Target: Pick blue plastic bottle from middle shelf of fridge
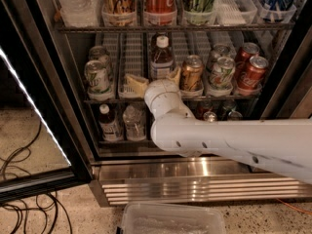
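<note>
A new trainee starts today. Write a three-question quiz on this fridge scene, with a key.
1. True or false: the blue plastic bottle stands on the middle shelf with its white cap on.
2. Where is the gripper? A) up at the top rack B) at the front of the middle shelf, by the bottle's base C) down over the floor bin
3. Fill in: the two cans at the right end of that shelf are ____ in colour.
Key: 1 true; 2 B; 3 red.
</note>
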You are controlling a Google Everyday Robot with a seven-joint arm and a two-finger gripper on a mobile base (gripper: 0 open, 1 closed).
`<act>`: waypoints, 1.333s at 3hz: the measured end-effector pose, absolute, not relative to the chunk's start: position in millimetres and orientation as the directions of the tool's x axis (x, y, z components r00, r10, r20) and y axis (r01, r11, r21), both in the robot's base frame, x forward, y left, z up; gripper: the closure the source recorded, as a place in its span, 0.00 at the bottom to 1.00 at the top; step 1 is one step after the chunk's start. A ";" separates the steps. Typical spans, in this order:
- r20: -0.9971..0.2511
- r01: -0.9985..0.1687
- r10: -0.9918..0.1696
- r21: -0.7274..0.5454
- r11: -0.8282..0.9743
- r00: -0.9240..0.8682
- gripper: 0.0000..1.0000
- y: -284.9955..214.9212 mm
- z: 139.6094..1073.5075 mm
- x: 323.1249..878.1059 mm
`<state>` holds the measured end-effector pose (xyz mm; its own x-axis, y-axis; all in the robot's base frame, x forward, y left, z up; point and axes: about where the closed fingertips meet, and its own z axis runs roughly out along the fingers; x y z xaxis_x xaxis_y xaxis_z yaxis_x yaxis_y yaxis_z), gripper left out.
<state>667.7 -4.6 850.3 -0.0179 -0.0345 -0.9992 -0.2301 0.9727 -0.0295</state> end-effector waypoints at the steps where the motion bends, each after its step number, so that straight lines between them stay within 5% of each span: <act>1: -0.999 -0.147 -0.033 -0.033 0.989 0.001 0.21 -10.5 847.1 679.9; 3: -0.999 -0.033 -0.046 -0.047 0.998 0.021 0.27 -15.1 844.6 688.2; 4: -0.999 -0.030 -0.043 -0.044 0.999 0.027 0.45 -5.3 847.7 691.7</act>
